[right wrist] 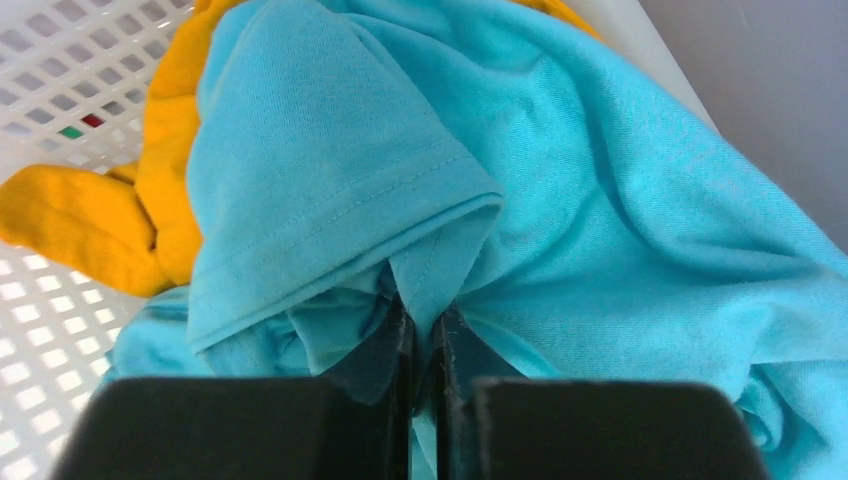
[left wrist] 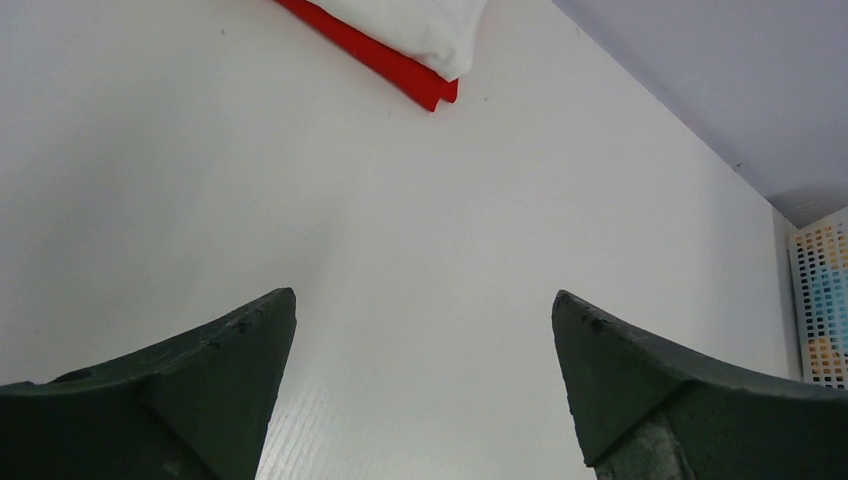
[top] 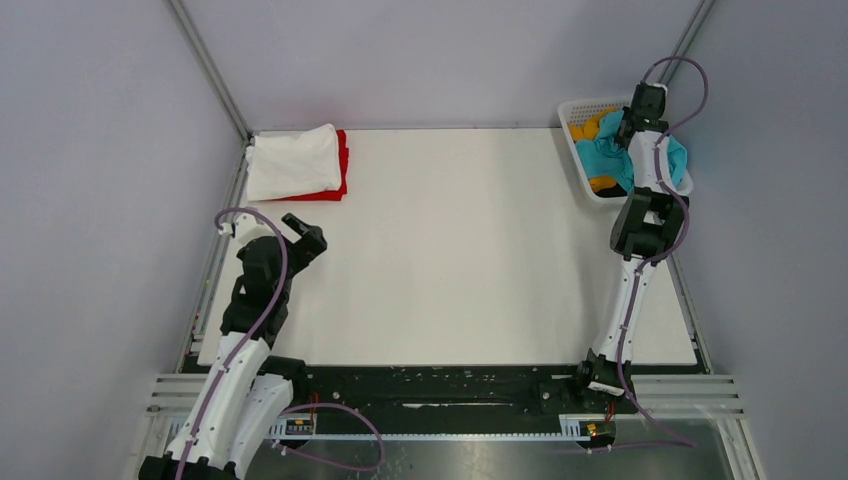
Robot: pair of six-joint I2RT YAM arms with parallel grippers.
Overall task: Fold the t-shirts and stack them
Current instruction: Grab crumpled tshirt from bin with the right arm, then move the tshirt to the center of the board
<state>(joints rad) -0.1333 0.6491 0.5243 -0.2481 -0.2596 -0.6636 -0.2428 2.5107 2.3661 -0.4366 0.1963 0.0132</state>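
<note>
A turquoise t-shirt (right wrist: 610,200) lies crumpled in the white lattice basket (top: 577,150) at the table's far right, on top of a mustard-yellow t-shirt (right wrist: 90,235). My right gripper (right wrist: 425,310) reaches into the basket and is shut on a fold of the turquoise cloth just below a sleeve hem. In the top view the turquoise t-shirt (top: 600,155) shows beside that gripper (top: 628,130). A folded white t-shirt (top: 293,160) rests on a folded red t-shirt (top: 343,160) at the far left corner. My left gripper (left wrist: 425,310) hovers open over bare table near the left edge.
The basket's far rim stands close to the back wall and the right frame post (top: 690,40). A metal rail (top: 440,385) runs along the near edge between the arm bases. White tabletop (top: 460,250) spreads between the folded stack and the basket.
</note>
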